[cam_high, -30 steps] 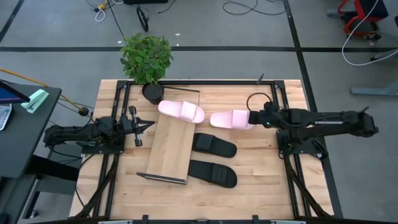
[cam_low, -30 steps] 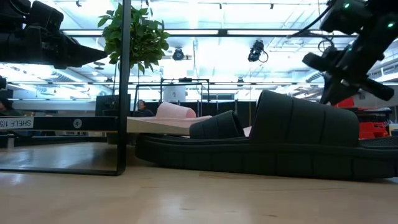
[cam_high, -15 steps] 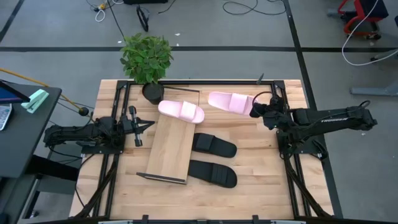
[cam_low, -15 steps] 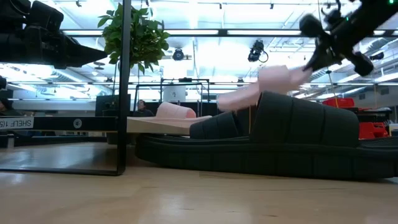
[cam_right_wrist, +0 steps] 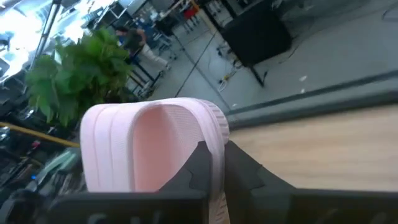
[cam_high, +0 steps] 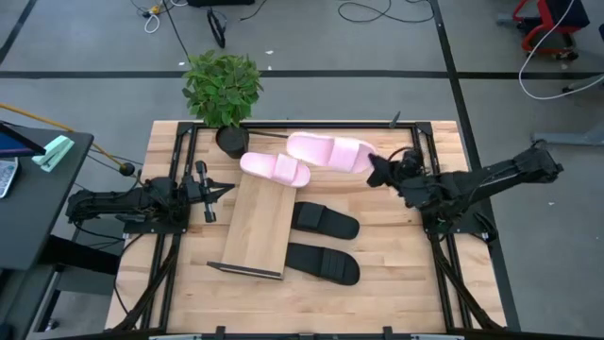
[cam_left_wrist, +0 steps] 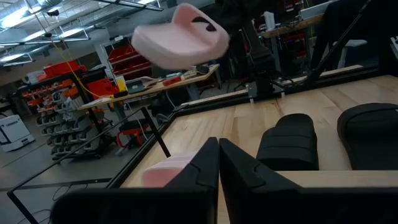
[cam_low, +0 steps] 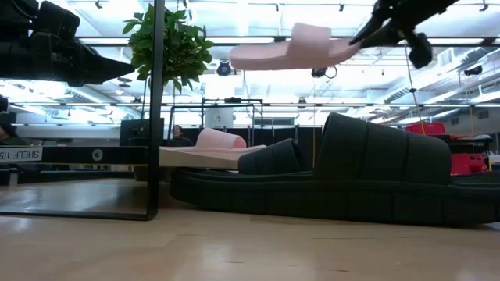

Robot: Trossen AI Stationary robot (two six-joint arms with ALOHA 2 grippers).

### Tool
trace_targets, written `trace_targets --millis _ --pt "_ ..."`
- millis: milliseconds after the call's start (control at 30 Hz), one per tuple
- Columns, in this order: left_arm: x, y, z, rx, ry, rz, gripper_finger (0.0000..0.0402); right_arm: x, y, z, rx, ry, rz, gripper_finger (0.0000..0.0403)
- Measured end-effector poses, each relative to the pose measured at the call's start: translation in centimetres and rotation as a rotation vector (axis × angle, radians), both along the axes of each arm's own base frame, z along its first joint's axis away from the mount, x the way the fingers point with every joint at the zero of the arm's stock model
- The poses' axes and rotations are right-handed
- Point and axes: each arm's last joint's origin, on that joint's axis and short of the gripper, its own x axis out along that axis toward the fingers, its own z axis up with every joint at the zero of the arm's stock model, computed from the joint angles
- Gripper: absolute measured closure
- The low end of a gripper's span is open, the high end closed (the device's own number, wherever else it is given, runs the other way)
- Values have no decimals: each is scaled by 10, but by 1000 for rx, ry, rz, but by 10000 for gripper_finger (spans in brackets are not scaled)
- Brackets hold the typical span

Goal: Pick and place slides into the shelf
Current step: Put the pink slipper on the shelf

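My right gripper (cam_high: 373,166) is shut on a pale pink slide (cam_high: 328,151) and holds it in the air over the table's far side, just right of the shelf's far end. A second pink slide (cam_high: 275,168) lies sole down on the far end of the shelf (cam_high: 257,229), a light wooden board. Two black slides (cam_high: 326,220) (cam_high: 323,263) lie on the table to the right of the shelf. My left gripper (cam_high: 223,192) waits shut at the table's left, pointing level toward the shelf. My right gripper pinches the pink slide between its two fingers at one side of the strap end (cam_right_wrist: 219,146). One finger (cam_right_wrist: 198,163) stands in the strap's opening, the other outside. It comes level from the table's right. The slide (cam_low: 289,51) is lifted clear, nearly level, strap up.
A potted plant (cam_high: 223,90) stands at the far edge, just beyond the shelf's far end. The shelf's thin dark frame (cam_low: 156,109) rises at its ends. Dark rails (cam_high: 444,246) run along both sides of the table.
My right gripper has risen and swung toward the far edge and the left, toward the shelf's far end, tipping up to nearly level. The pink slide, which was already held tilted low over the table a second ago, is now lifted high and clear and has tipped toward level.
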Motion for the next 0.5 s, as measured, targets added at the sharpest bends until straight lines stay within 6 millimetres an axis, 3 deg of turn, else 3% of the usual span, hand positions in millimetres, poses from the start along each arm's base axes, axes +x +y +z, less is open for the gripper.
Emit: trace_targets --millis 300,500 --pt "0 0 0 1 0 0 383 63 18 -50 198 -133 55 380" --pt "0 0 0 1 0 0 389 90 18 -74 326 -208 131 380"
